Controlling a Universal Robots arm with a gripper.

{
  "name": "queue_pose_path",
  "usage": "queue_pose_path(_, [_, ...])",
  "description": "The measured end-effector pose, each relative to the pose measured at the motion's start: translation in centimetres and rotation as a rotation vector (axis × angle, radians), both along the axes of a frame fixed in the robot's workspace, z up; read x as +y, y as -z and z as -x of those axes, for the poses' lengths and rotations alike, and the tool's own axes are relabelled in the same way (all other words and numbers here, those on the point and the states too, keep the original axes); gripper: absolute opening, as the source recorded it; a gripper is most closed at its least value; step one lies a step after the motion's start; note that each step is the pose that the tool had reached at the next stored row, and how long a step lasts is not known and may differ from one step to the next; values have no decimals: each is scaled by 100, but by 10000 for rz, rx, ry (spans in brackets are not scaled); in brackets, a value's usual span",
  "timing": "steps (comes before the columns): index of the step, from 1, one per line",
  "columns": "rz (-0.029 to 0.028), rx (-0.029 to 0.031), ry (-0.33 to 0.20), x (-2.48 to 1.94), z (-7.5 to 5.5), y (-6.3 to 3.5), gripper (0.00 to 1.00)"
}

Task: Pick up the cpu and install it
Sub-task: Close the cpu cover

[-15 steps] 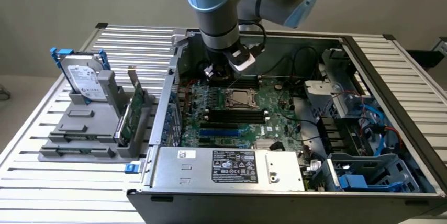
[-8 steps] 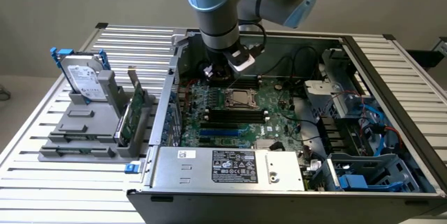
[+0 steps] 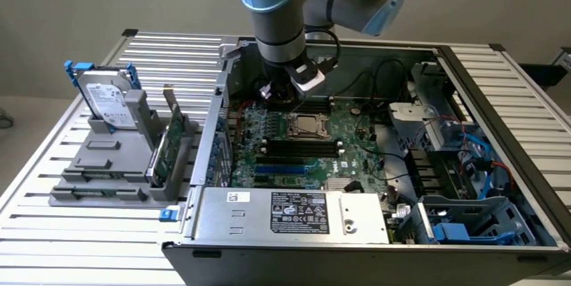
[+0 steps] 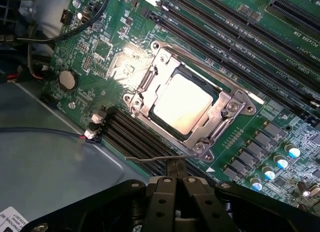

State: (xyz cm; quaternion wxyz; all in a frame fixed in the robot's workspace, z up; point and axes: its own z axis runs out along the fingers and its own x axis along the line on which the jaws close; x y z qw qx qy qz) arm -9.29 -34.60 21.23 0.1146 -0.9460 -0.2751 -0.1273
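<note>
The cpu (image 4: 180,102), a small flat square with a pale silvery top, lies inside the metal socket frame (image 4: 227,107) on the green motherboard (image 4: 115,56). In the exterior view the cpu (image 3: 306,125) shows in the middle of the board, within the open computer case. My gripper (image 4: 173,168) hovers above the board just beside the socket, with its two black fingers (image 4: 161,192) pressed together and nothing between them. A thin wire lever (image 4: 150,159) juts out near the fingertips. In the exterior view the gripper (image 3: 270,92) hangs by the case's back wall.
Black memory slots (image 4: 125,134) flank the socket. A silver hard drive (image 3: 107,102) and a card (image 3: 170,142) stand in a grey holder to the exterior view's left. The power supply (image 3: 290,212) fills the case front; drive bays with blue cables (image 3: 473,159) lie right.
</note>
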Motion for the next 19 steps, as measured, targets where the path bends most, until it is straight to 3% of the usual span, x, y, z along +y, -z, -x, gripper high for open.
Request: queue_pose_path(19, [5, 1, 17, 5, -54, 27, 11])
